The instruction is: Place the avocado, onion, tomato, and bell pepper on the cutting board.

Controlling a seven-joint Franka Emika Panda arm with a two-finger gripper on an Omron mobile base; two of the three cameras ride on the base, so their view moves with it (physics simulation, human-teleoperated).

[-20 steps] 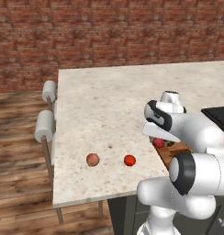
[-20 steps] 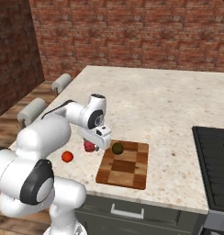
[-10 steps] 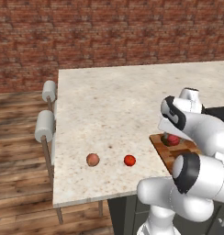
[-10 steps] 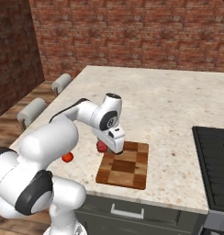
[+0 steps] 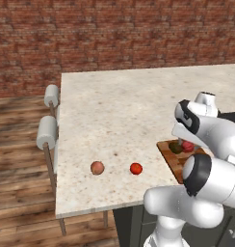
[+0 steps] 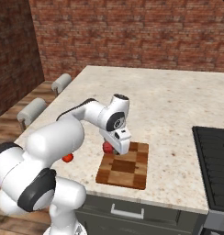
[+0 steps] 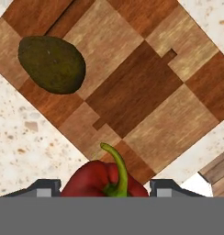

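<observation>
My gripper [image 7: 104, 188] is shut on the dark crimson bell pepper [image 7: 102, 181], whose green stem curls up between the fingertips [image 7: 42, 188]. It hangs just over the near-left corner of the checkered wooden cutting board [image 7: 146, 87]. The dark olive avocado [image 7: 52, 64] lies on the board close by. In the left base view the bell pepper [image 5: 188, 146] sits beside the avocado [image 5: 176, 147] over the cutting board [image 5: 168, 157]. The pinkish-tan onion [image 5: 97, 167] and the orange-red tomato [image 5: 136, 168] rest on the counter to the left. From the right base view, the gripper [image 6: 114, 149] holds the bell pepper [image 6: 107, 147] at the cutting board's [image 6: 125, 166] left edge.
A dark stove top [image 6: 215, 160] lies to the right of the board. Two stools with rolled white backs [image 5: 47, 131] stand along the counter's left side. A brick wall runs behind the counter. The tomato [image 6: 67, 158] peeks out beside my arm.
My gripper has carried the bell pepper to the right, from the counter beside the board to over the board's corner near the avocado. Onion and tomato have stayed put.
</observation>
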